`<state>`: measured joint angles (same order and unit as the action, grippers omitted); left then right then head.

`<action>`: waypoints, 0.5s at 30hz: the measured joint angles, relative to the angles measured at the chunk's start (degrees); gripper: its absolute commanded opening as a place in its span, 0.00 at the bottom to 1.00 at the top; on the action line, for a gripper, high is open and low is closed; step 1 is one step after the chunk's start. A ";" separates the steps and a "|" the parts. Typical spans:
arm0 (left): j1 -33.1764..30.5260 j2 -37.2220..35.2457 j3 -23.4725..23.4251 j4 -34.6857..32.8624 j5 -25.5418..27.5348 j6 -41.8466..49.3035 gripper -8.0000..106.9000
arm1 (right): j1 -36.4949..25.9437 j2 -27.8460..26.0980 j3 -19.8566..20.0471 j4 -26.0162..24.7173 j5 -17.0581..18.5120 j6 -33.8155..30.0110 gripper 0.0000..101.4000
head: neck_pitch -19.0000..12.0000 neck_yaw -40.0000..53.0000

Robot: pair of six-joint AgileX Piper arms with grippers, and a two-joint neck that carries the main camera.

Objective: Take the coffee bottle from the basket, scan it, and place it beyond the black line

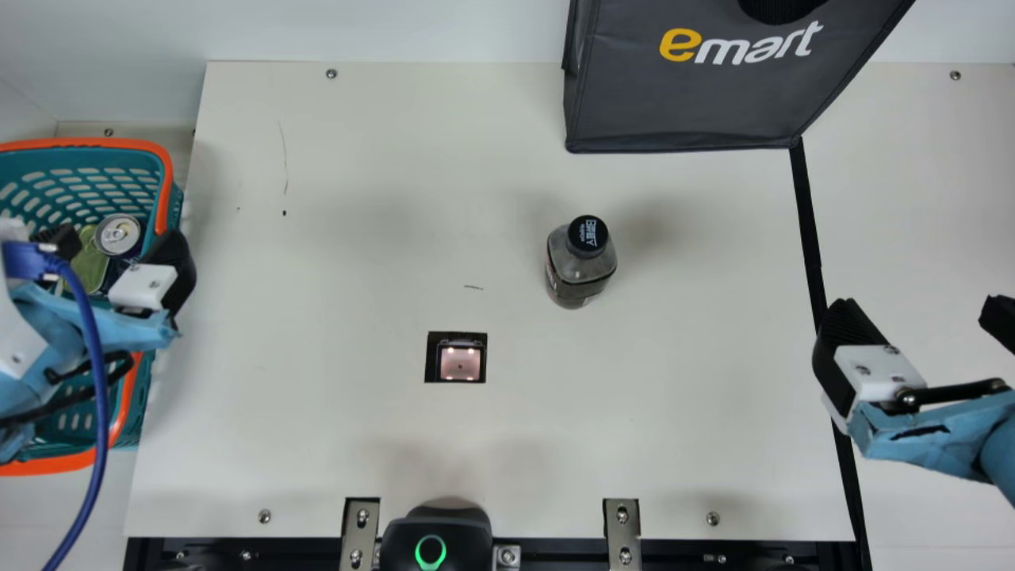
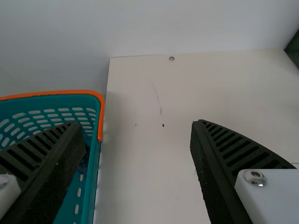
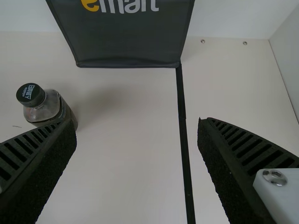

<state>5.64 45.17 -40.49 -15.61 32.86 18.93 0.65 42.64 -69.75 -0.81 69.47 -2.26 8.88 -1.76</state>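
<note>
Beyond the left gripper (image 1: 117,238), a plain pale wall (image 1: 396,28) rises behind the cream table (image 1: 357,444). Ahead of the right gripper (image 1: 916,308) and to its right, a side wall (image 3: 289,53) meets it in a corner. Between the grippers, thin scratches (image 1: 285,159) and soft, diffuse shadows mark the tabletop.

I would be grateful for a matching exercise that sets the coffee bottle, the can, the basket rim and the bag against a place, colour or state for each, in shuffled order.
Things:
1. Coffee bottle
2. Can
3. Basket rim
4. Bag

Places, colours or states:
A. Orange
B. Inside the basket
C. Dark grey, at the far end of the black line
D. Capped and upright, not beyond the black line

Right pairs: 1-D, 2-B, 3-A, 4-C.
</note>
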 measured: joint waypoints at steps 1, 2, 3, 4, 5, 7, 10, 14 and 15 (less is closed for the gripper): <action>0.00 -0.58 0.61 0.19 0.00 0.17 0.85 | 0.00 0.00 0.00 0.00 0.00 0.00 0.90 | 0.00 0.09; 0.00 -1.13 1.09 0.36 0.13 0.30 0.85 | 0.00 0.00 0.00 0.00 0.00 0.00 0.90 | 0.00 0.09; 0.00 -1.52 1.56 0.50 0.13 0.43 0.85 | 0.00 0.00 0.00 0.00 0.00 0.00 0.90 | 0.00 0.09; 0.00 -2.08 2.04 0.64 0.13 0.53 0.85 | 0.00 0.00 0.00 0.00 0.00 0.00 0.90 | -0.09 0.09; 0.00 -2.58 2.40 0.78 0.26 0.53 0.85 | 0.00 0.00 0.00 0.00 0.00 0.00 0.90 | 0.00 0.09; 0.00 -3.46 3.17 1.27 0.26 0.77 0.85 | 0.00 0.00 0.00 0.00 0.00 0.00 0.90 | 0.00 0.09; 0.00 -4.77 4.09 1.62 0.34 0.77 0.85 | 0.00 0.00 0.00 0.00 -0.06 0.00 0.90 | 0.00 0.09; 0.00 -6.55 4.86 2.28 1.04 0.43 0.85 | 0.00 0.00 0.00 0.00 -0.06 0.00 0.90 | 0.00 0.09; 0.00 -6.90 4.96 2.36 1.16 0.14 0.85 | 0.00 0.00 0.00 0.00 -0.06 0.00 0.90 | 0.00 0.09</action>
<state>5.64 38.27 -35.53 -13.25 34.02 19.07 0.65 42.64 -69.75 -0.81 69.41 -2.26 8.88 -1.67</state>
